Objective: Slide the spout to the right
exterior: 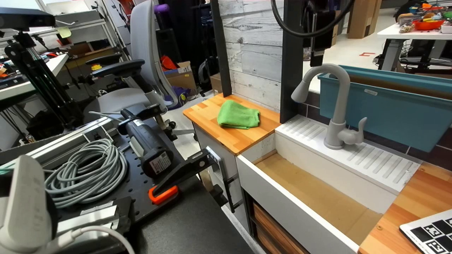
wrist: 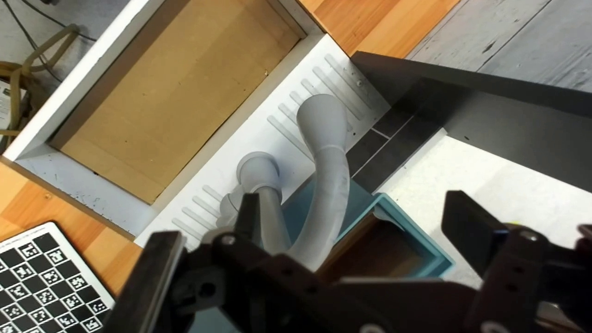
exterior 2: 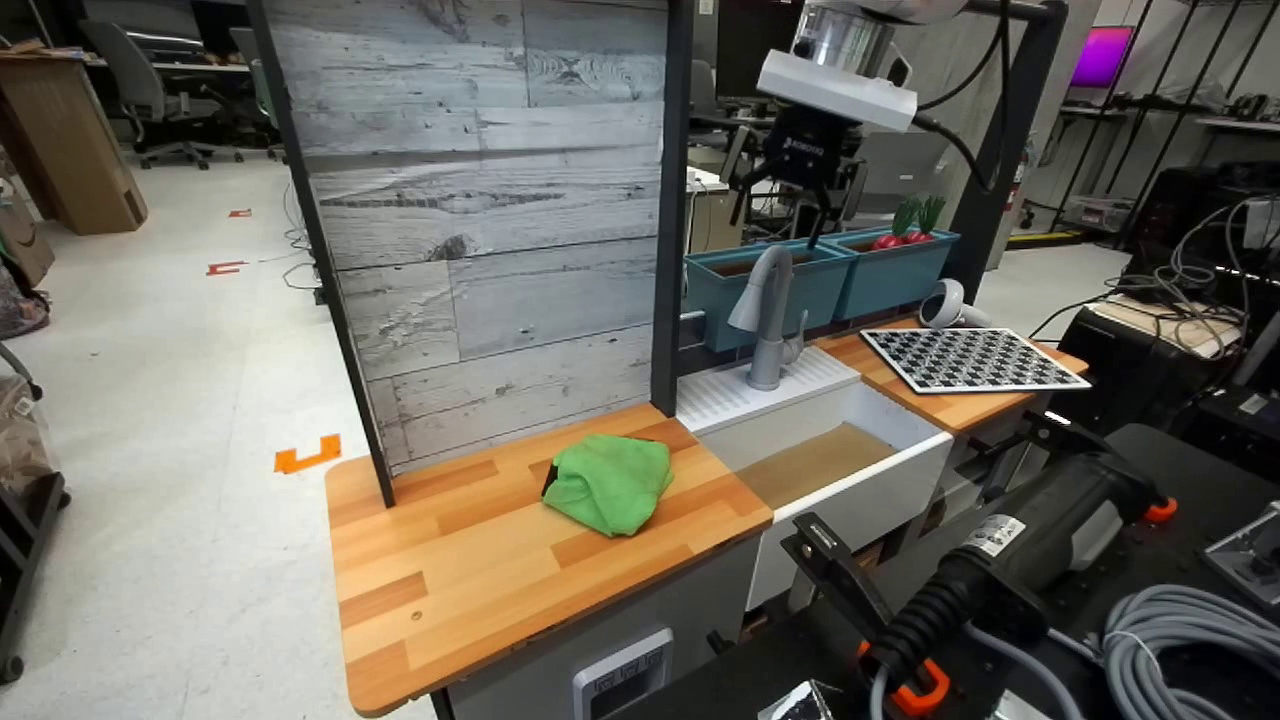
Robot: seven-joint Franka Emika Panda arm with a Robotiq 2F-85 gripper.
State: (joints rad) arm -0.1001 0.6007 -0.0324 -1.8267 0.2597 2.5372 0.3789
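- Gripper (wrist: 349,206), foremost in the wrist view, jaws spread wide
- Grey spout (wrist: 332,185) seen between them, contact unclear
- In an exterior view, its crest shows below the fingertips (exterior 2: 817,229)

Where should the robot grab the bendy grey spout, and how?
Probably near the top of the spout, coming from above with a jaw on each side: the slim bend there is its highest part, and the open gripper hangs higher.

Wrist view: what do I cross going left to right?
Checkered board → cardboard → spout → dark post. Planter and gripper left out: they overlap others.
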